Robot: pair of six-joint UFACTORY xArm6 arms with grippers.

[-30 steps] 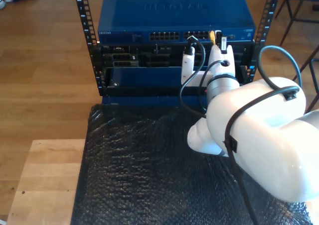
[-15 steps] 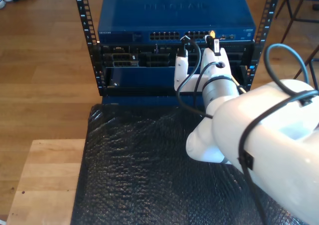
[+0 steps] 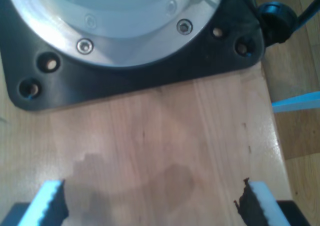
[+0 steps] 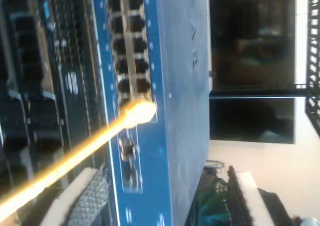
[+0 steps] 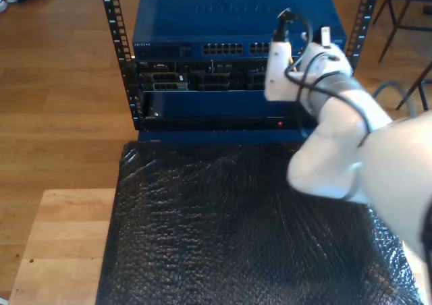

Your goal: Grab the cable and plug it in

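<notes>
The yellow cable [image 4: 75, 156] runs up to the blue switch [image 4: 180, 86], and its pale plug [image 4: 140, 111] sits at a port at the end of the port rows. My second gripper [image 4: 162, 178] is open. Its ribbed fingers [image 4: 82, 198] stand apart, with the cable passing outside them and touching neither. In the exterior view my second gripper [image 5: 300, 45] hovers before the blue switch [image 5: 229, 21], toward the exterior view's right. My first gripper [image 3: 150, 193] is open over bare wood, with nothing between its fingertips.
The switch sits in a black rack [image 5: 125, 69] above other dark units [image 5: 196, 79]. A black bubble-wrap sheet [image 5: 223, 224] covers the wooden table [image 5: 61, 244]. An arm's black base plate [image 3: 150, 71] is bolted to the wood, close ahead of my first gripper.
My second gripper has let go of the plug, risen and swung toward the exterior view's right, rolling as it went. The cable stays at the switch port.
</notes>
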